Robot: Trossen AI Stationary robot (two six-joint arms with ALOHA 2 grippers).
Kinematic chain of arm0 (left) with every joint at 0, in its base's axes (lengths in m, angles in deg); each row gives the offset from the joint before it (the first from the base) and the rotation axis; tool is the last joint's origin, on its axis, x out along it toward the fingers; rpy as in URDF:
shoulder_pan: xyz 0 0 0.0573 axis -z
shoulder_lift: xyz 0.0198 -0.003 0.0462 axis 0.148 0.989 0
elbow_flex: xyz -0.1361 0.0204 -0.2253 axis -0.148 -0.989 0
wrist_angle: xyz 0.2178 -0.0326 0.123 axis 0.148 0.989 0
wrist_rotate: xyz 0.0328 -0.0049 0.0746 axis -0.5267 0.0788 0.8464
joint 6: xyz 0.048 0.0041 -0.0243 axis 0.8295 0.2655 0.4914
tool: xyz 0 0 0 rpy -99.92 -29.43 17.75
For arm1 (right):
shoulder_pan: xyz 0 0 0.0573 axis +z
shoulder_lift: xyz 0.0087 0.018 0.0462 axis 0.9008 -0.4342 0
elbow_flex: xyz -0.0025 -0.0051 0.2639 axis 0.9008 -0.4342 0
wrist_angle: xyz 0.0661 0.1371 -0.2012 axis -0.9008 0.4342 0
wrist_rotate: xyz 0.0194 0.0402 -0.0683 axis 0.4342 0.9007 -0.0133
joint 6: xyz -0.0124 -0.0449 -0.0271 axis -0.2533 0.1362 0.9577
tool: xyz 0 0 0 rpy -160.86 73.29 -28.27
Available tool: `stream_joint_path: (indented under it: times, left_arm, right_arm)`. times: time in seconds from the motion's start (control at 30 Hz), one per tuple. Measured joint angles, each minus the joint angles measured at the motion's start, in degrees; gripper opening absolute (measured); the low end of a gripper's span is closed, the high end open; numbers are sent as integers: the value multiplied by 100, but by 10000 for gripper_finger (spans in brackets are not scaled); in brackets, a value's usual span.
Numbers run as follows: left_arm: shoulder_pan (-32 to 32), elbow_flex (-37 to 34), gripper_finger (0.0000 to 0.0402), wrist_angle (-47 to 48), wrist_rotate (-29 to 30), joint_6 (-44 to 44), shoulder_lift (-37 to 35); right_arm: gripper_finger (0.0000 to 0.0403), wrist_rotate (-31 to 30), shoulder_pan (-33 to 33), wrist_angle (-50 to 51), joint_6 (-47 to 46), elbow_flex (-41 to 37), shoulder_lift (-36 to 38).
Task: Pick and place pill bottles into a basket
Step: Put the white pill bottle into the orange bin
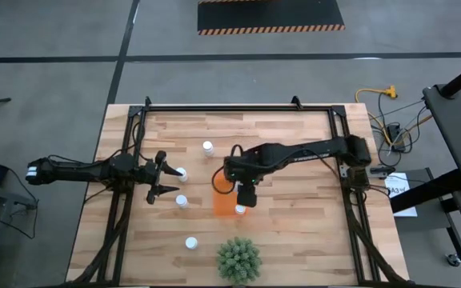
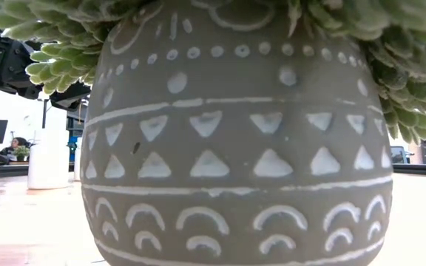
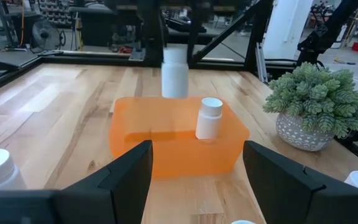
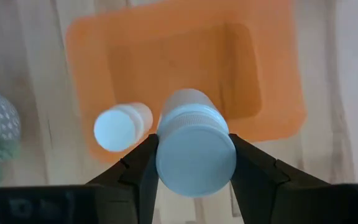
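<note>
Pill bottles: one clamped in the right gripper [image 4: 194,163], cap [image 4: 196,152] toward the wrist camera, hanging over the basket [image 1: 224,200]
Held bottle, left wrist view: it [image 3: 174,72] is clear above the basket rim [image 3: 173,106], not touching
Bottle in basket: one [image 3: 209,118] upright inside, toward the plant side; also in right wrist view [image 4: 118,127]
Loose bottles on desk [image 1: 294,232]: one by the left gripper [image 1: 182,173], one below it [image 1: 182,202], one near the back [image 1: 207,147], one near the front [image 1: 191,242]
Basket: orange, mid-desk, just behind the potted plant [image 1: 238,259]
Right gripper: clenched on the bottle, over the basket
Left gripper [image 1: 163,179]: fingers [image 3: 128,177] spread, holding nothing, low over the desk left of the basket
Low view: mostly blocked by the grey patterned plant pot [image 2: 235,140]; three bottles at left [image 2: 49,148]
</note>
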Motion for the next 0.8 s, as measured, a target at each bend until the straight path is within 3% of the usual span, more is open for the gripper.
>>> stream_joint_path:
  times: [0.37, 0.8]
  left_arm:
    - [-2, 0, 233, 1, -1, 1, 31]
    - [0, 0, 233, 3, -1, -1, 34]
  right_arm:
    - [151, -57, 94, 863, 769, 1392, -1187]
    - [151, -216, 111, 674, 913, 837, -1237]
